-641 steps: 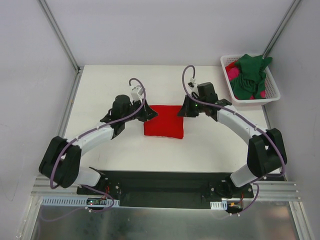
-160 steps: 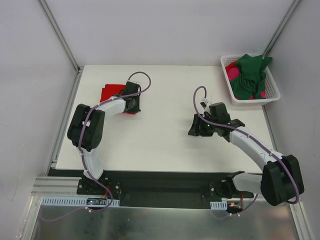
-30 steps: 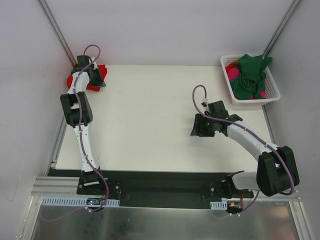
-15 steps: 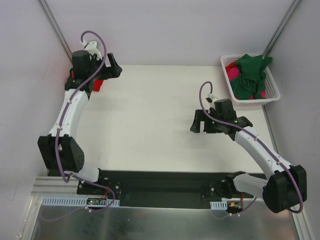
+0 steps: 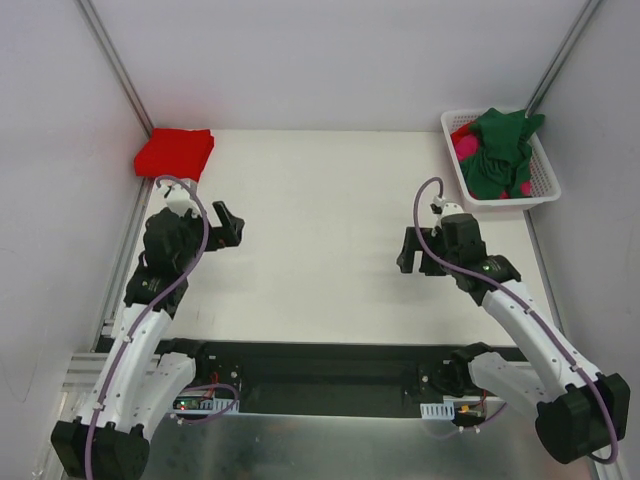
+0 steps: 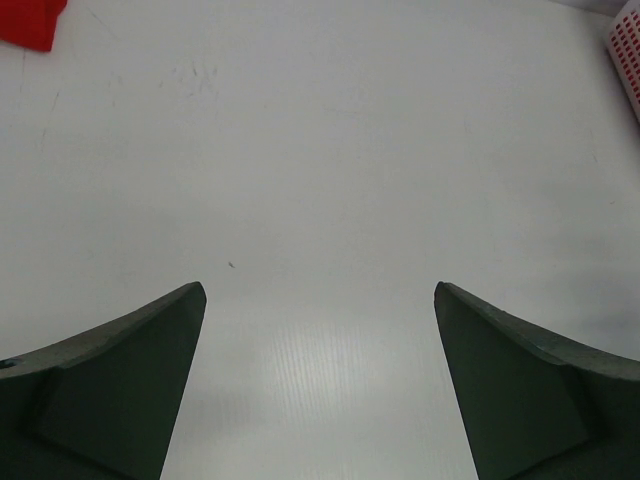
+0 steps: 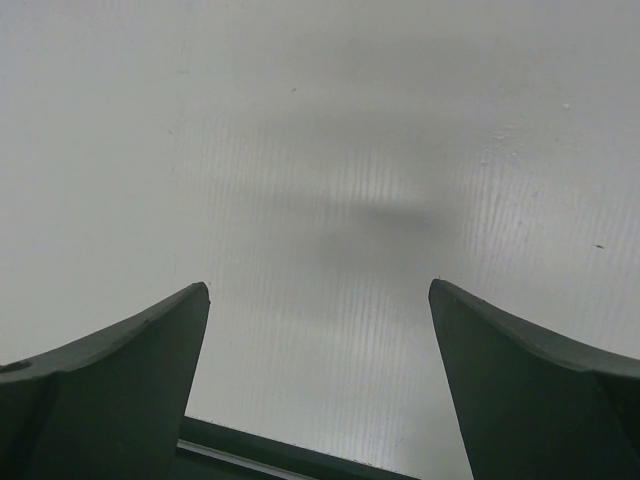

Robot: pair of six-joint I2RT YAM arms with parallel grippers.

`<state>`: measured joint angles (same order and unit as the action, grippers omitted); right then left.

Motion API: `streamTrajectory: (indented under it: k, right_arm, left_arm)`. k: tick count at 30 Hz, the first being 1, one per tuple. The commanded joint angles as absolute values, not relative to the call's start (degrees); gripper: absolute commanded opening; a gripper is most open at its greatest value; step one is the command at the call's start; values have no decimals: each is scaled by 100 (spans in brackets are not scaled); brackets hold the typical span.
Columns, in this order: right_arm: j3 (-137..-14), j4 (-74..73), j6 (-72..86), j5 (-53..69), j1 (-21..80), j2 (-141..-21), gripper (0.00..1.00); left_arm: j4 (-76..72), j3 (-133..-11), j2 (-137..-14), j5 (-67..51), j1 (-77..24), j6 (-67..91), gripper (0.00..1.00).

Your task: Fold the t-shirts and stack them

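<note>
At least four t-shirts are in sight, two of them red. One red t-shirt lies folded flat in the upper left corner of the top view, on the table. Its corner also shows at the upper left edge of the left wrist view. The dark green t-shirt, the magenta-pink t-shirt and the other red t-shirt sit bunched together in the one white basket at the upper right, green heaped over pink.

There are two arms. The left gripper hangs at centre left, well apart from the folded red shirt, its two fingers spread wide and holding nothing. The right gripper hangs at centre right, below and left of the basket, also spread wide over bare tabletop with nothing between its fingers.
</note>
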<state>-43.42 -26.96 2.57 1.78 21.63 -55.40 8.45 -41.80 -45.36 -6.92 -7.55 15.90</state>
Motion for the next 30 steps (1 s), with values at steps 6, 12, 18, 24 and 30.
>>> streamTrajectory:
  k: [6, 12, 18, 24, 30]
  right_arm:
    - [-3964, -2373, 422, -958, 2250, -4966, 96]
    - [-3806, -2092, 167, -1537, 2276, -5080, 96]
    - [-3779, -1960, 184, -1995, 2285, -5317, 96]
    - [-3665, -1854, 79, -2004, 2294, -5238, 96]
    - [-3683, -1863, 62, -2039, 2294, -5221, 96]
  left_arm:
    - [765, -2919, -3525, -27, -809, 2214, 99]
    - [116, -2391, -3489, 579, -817, 2215, 99]
    - [-930, -1820, -3542, 589, -817, 2136, 99]
    - [-1336, -1521, -3656, 580, -817, 1987, 99]
    - [-1415, -1459, -3735, 633, -817, 1960, 99]
